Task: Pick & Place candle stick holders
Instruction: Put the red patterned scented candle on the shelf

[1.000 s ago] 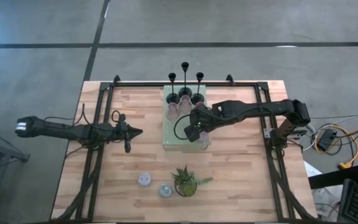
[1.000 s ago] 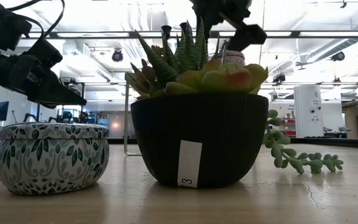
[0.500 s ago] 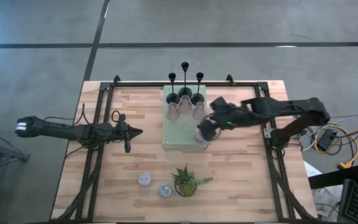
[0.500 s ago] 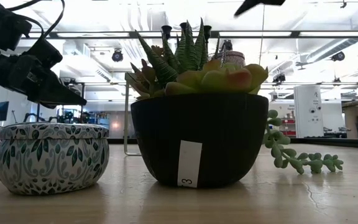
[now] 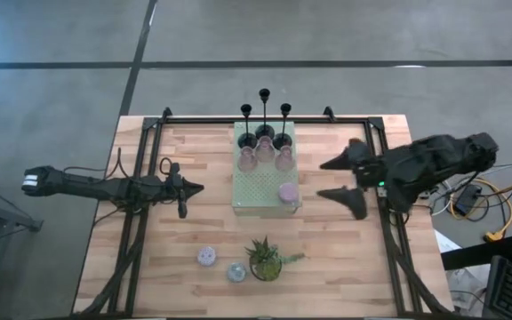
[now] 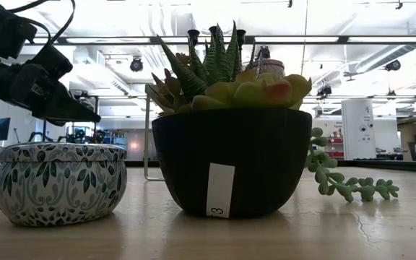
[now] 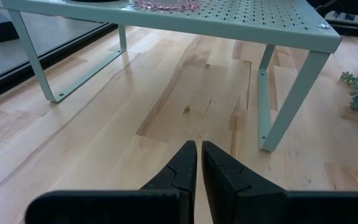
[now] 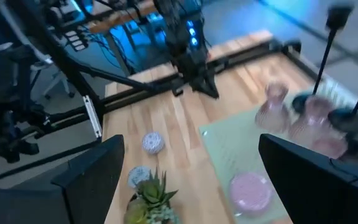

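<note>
One pastel cup sat on the green mat with the black sticks and pink glass holders; two cups waited on the near bench. My right fingers hung wide open and empty right of the mat, my left fingers shut on nothing.

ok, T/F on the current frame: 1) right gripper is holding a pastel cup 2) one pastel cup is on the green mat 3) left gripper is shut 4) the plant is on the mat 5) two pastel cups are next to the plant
1) False. The right gripper is open and empty, off the mat's right side.
2) True: a pink pastel cup sits on the green mat.
3) True: the left gripper is shut.
4) False. The plant stands on the wooden table.
5) True: two pastel cups sit beside it.
</note>
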